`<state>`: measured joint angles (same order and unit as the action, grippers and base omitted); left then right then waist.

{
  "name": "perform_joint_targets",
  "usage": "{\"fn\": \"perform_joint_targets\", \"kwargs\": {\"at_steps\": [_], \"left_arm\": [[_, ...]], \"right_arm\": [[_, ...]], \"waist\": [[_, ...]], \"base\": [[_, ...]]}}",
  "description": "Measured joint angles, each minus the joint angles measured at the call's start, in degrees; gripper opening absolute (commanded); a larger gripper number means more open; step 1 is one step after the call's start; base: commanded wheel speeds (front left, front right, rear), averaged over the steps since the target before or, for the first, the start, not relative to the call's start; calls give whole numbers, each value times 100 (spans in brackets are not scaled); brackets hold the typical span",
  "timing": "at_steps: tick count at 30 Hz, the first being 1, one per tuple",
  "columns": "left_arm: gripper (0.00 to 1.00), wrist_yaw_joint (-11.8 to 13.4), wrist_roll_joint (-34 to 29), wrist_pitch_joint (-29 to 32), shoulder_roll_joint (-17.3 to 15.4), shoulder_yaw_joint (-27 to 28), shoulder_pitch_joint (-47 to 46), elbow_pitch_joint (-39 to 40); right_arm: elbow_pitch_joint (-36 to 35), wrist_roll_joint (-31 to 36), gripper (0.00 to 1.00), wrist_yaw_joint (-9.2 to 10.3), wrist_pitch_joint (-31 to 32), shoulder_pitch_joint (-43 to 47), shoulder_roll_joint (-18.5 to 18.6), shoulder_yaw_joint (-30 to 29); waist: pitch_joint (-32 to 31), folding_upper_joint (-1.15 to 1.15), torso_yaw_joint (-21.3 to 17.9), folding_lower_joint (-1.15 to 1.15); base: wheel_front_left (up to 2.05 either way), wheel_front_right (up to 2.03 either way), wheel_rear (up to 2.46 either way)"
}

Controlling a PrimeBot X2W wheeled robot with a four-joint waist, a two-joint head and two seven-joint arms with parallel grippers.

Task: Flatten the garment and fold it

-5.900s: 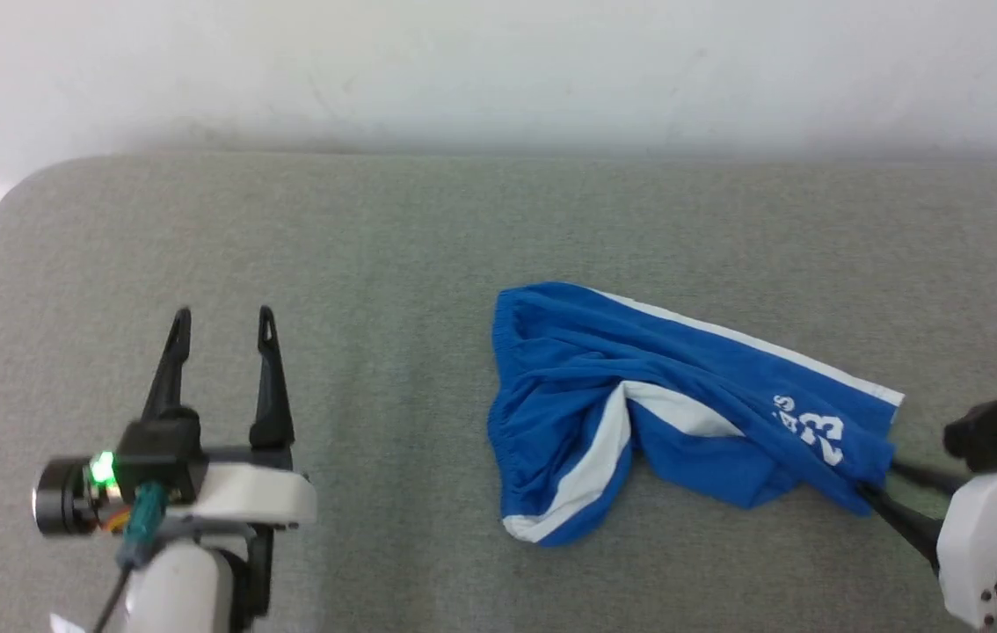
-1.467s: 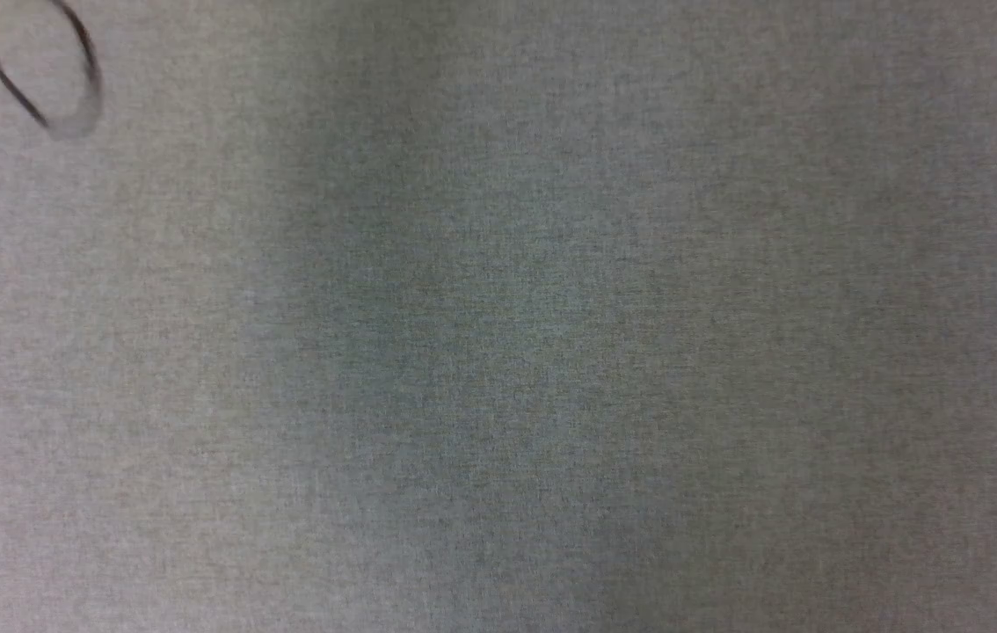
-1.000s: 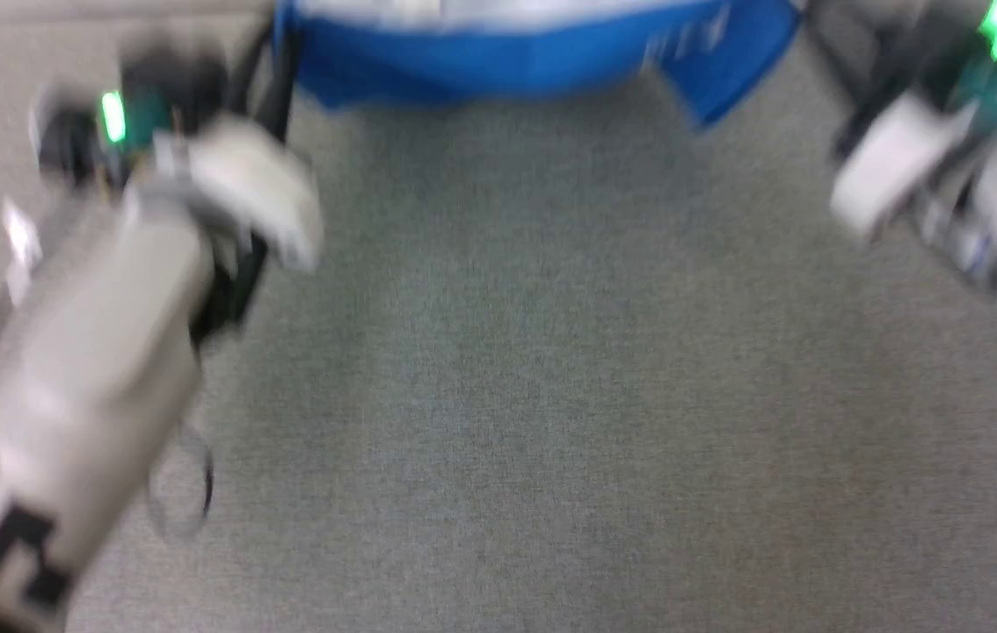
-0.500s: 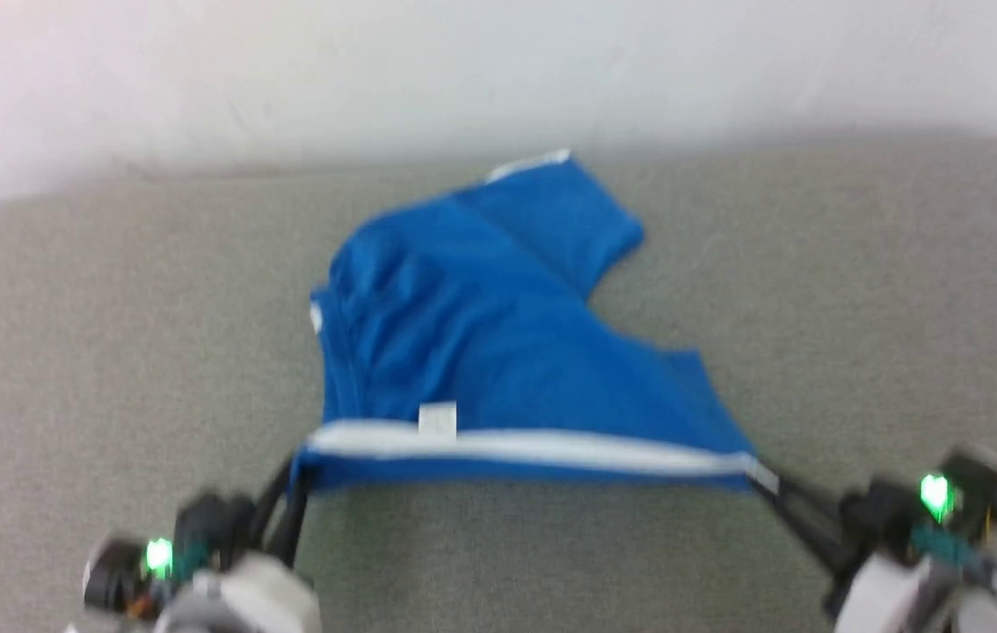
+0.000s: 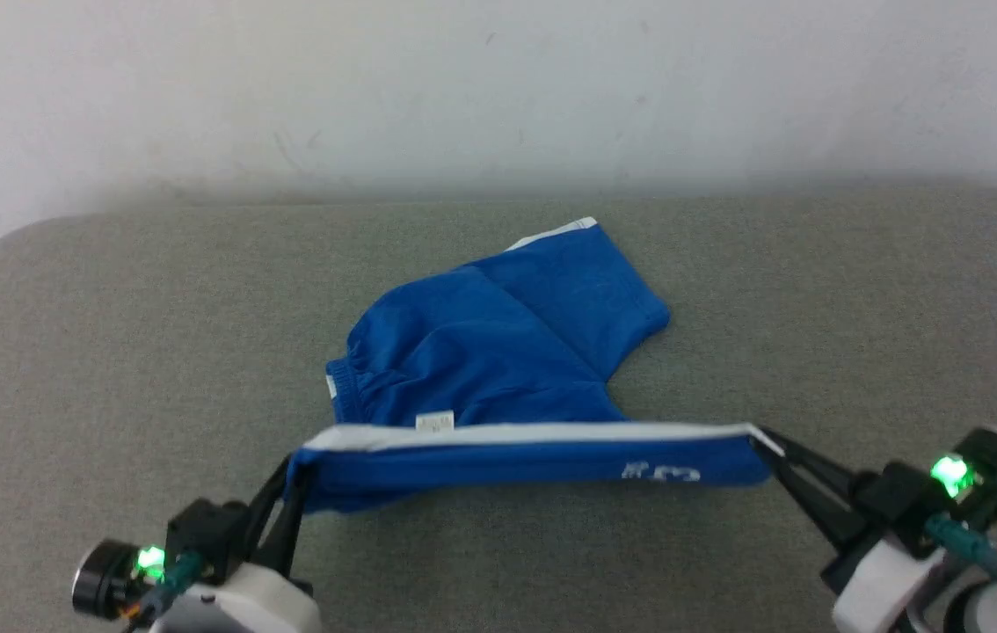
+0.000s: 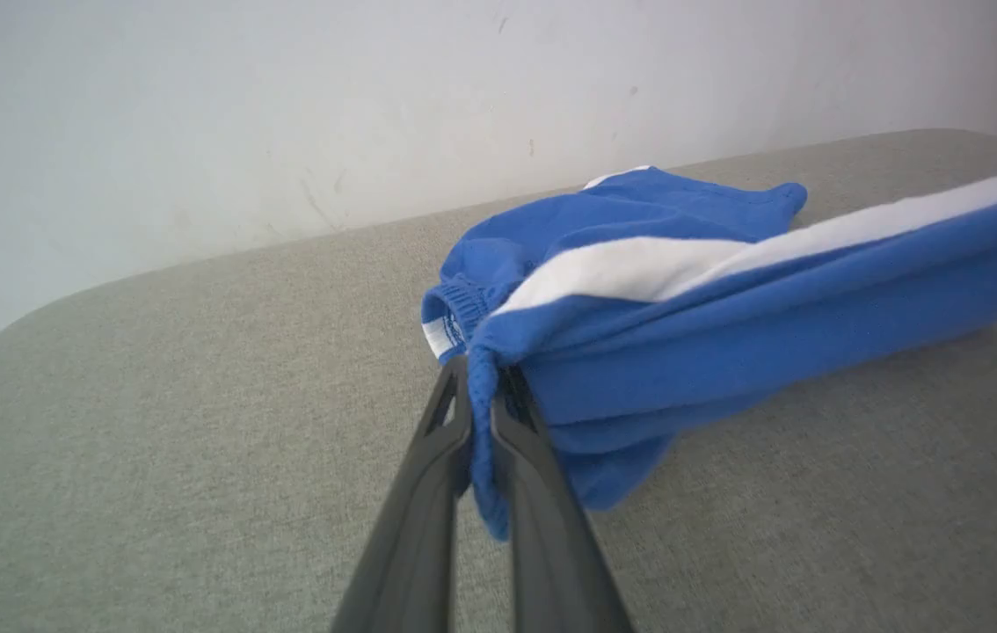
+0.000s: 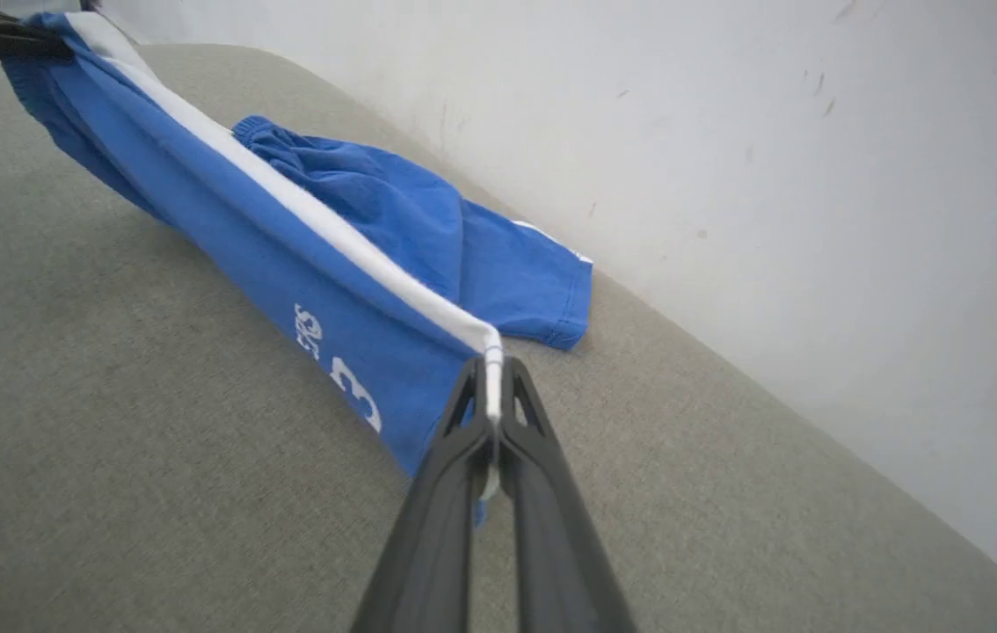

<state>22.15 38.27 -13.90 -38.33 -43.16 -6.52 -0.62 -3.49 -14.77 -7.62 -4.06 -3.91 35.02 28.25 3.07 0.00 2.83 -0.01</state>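
While pinching blue shorts (image 5: 481,352) taut between left gripper (image 5: 294,470) and right gripper (image 5: 767,442) | flattening | next, likely: lay flat ahead of both

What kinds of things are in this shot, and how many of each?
Shorts, blue with white stripes: 1
Pincers, each shut on a corner of the shorts: 2 (left pincer, right pincer)
Grey table: 1
Total: 4
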Motion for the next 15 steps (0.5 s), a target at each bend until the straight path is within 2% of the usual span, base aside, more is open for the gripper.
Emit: {"fn": "perform_joint_targets", "kwargs": {"at_steps": [6,11,15], "left_arm": [[0,-322,-110,120,132,87,-1022,-297],[0,-606,-136,92,348,218,-1760,-818],[0,-811,-261,71,632,175,-2301,-1266]], "right_arm": [[380,46,0,0,62,-1441,-99,125],[1211,-69,0,0,444,-2961,-78,584],[2011,-278,0,0,719,-4231,-152,1172]], "waist": [[294,0,113,1],[709,0,227,2],[1113,0,336,2]], "base": [[0,0,0],[0,0,0],[0,0,0]]}}
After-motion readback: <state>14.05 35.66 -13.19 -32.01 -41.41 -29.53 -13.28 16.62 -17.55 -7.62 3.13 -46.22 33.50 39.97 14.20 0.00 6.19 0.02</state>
